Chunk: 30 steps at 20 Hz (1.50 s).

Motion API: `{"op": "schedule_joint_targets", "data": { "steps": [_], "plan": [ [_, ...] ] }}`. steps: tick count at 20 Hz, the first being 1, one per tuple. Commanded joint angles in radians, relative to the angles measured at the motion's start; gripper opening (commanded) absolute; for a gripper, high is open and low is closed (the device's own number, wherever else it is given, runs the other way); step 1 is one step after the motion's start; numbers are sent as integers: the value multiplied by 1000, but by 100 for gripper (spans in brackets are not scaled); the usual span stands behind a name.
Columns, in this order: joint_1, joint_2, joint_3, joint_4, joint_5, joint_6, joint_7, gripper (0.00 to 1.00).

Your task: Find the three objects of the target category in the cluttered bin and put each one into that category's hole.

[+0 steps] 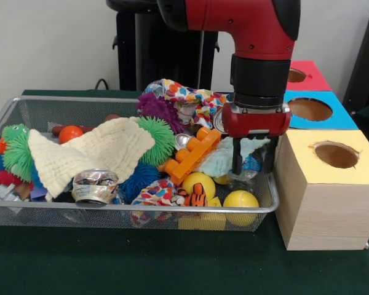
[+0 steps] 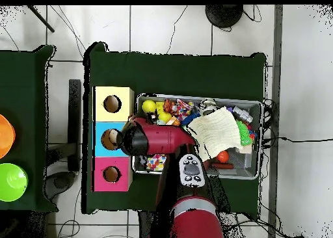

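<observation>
The wire mesh bin point(image 1: 141, 209) is full of toys and cloths; it also shows in the overhead view point(image 2: 257, 175). My gripper point(image 1: 252, 165) reaches down into the bin's right end, next to the boxes. It is open around a clear wrinkly bottle point(image 1: 246, 176) with a blue label, whose base sits low among the clutter. No other clear bottle shows plainly. The blue-topped box's hole point(image 1: 309, 109) lies behind and right of the gripper. In the overhead view my arm point(image 2: 156, 139) hides the gripper and part of that hole point(image 2: 110, 139).
A yellow-topped box point(image 1: 332, 184) stands against the bin's right end, and a red-topped box point(image 1: 307, 75) stands farthest back. A crushed silver can point(image 1: 94, 186), a cream knitted cloth point(image 1: 92, 153), an orange block point(image 1: 190, 157) and yellow balls point(image 1: 241, 200) crowd the bin.
</observation>
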Motion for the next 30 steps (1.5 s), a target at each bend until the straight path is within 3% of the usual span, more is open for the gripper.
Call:
{"op": "schedule_joint_targets", "data": {
  "steps": [1,17,30],
  "plan": [
    [-64,65,97,40,-63,-23,81,100],
    [-67,81,112,80,-86,-57,117,100],
    [-55,185,113,136,-47,-198,218,100]
  ]
}}
